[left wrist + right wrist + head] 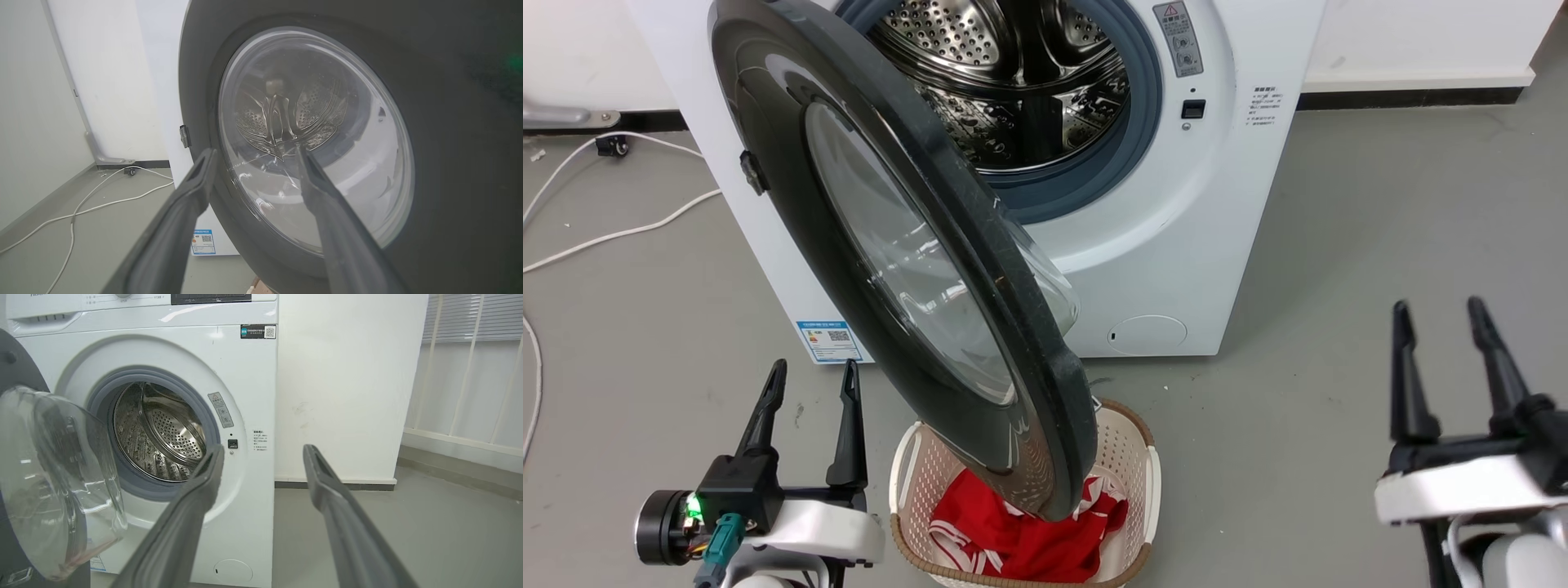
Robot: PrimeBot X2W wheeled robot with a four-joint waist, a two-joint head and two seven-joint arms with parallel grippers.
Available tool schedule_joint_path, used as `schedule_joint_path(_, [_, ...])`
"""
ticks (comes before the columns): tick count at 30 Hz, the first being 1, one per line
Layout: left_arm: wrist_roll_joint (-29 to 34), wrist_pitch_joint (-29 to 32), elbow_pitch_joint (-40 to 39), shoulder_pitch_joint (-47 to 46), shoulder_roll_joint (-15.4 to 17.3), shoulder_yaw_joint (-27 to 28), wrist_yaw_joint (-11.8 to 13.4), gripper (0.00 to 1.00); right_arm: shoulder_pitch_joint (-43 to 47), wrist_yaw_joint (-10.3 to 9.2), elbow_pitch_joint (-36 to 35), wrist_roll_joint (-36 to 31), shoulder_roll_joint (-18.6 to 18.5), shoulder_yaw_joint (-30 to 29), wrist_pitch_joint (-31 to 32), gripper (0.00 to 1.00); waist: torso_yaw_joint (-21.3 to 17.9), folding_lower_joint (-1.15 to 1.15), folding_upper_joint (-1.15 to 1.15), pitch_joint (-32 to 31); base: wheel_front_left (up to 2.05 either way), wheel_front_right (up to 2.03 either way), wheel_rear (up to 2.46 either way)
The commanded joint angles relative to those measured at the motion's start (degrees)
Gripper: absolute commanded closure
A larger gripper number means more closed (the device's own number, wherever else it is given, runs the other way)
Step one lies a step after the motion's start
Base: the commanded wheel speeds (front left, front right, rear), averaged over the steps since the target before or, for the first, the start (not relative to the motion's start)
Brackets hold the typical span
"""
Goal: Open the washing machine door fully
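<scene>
Head view: washing machine door [915, 269] partly hides basket [1134, 461]

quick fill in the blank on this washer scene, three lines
1. In the head view, the washing machine door hinges on its ____ side.
2. The basket under it holds ____ cloth.
3. The left gripper and right gripper each hold ____.
Missing: left; red; nothing.

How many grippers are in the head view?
2: the left gripper at lower left, beside the washing machine door; the right gripper at lower right. Both open, holding nothing; none looks hidden.
</scene>
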Motion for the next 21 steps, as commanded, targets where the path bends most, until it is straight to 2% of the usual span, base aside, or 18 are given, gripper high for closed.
schedule_joint_path(1, [0.2, -0.1, -0.2, 0.4, 0.3, 0.0, 0.0, 0.0, 1.3, -0.02, -0.9, -1.1, 0.3, 0.4, 0.3, 0.0, 0.0, 0.0, 0.0, 0.0, 0.0, 0.0, 0.0])
schedule_joint_path(4, [0.4, -0.1, -0.2, 0.4, 0.2, 0.0, -0.1, 0.0, 3.9, -0.03, -2.3, -3.5, 0.4, 1.7, 1.2, 0.0, 0.1, 0.0, 0.0, 0.1, 0.0, 0.0, 0.0])
schedule_joint_path(10, [0.5, -0.1, 0.0, 0.4, 0.2, -0.1, -0.2, 0.0, 7.1, -0.03, -1.7, -3.3, 0.4, 2.0, 1.3, 0.0, 0.0, 0.0, 0.0, 0.0, 0.0, 0.0, 0.0])
schedule_joint_path(21, [0.6, -0.1, -0.1, -0.1, 0.3, -0.1, -0.4, 0.0, 6.0, -0.03, -0.4, -1.7, 0.5, 1.7, 0.9, 0.0, -0.5, 0.0, 0.0, 0.5, 0.0, 0.0, 0.0])
